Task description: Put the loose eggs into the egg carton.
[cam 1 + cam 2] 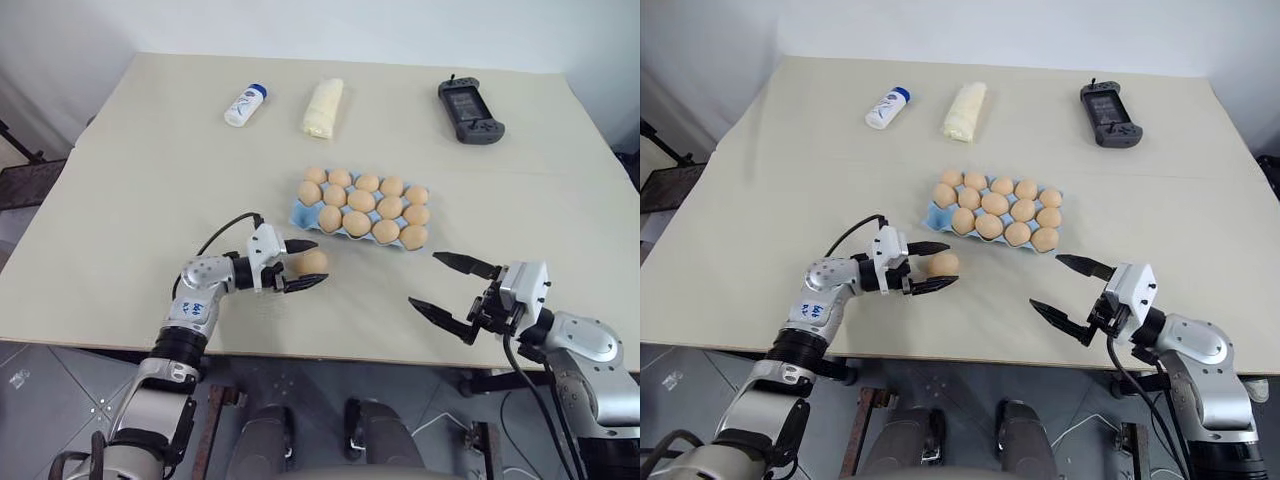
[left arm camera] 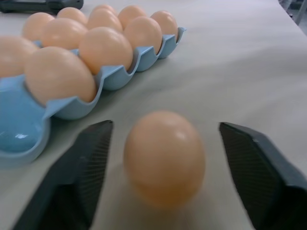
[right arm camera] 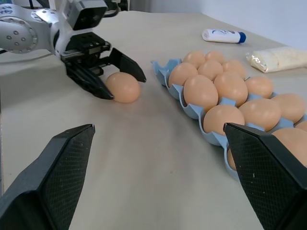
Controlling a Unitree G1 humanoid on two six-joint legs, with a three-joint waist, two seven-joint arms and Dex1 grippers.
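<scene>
Tan loose egg (image 1: 313, 262) on your table (image 1: 120, 200) between left gripper (image 1: 303, 264) fingers, gaps either side, not grasped, blue egg carton (image 1: 300, 212) just beyond, right gripper (image 1: 452, 287) spread, holding nothing

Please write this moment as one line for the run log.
left tool: fingers around loose egg on table, gap visible | right tool: open, nothing held | egg carton: one corner cup free | step: grasping

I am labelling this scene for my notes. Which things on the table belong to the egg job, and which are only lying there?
Belong to the job:
- loose egg, between the left gripper fingers
- blue egg carton, one corner cup free

Only lying there:
- white bottle
- pale wrapped packet
- dark game controller
</scene>
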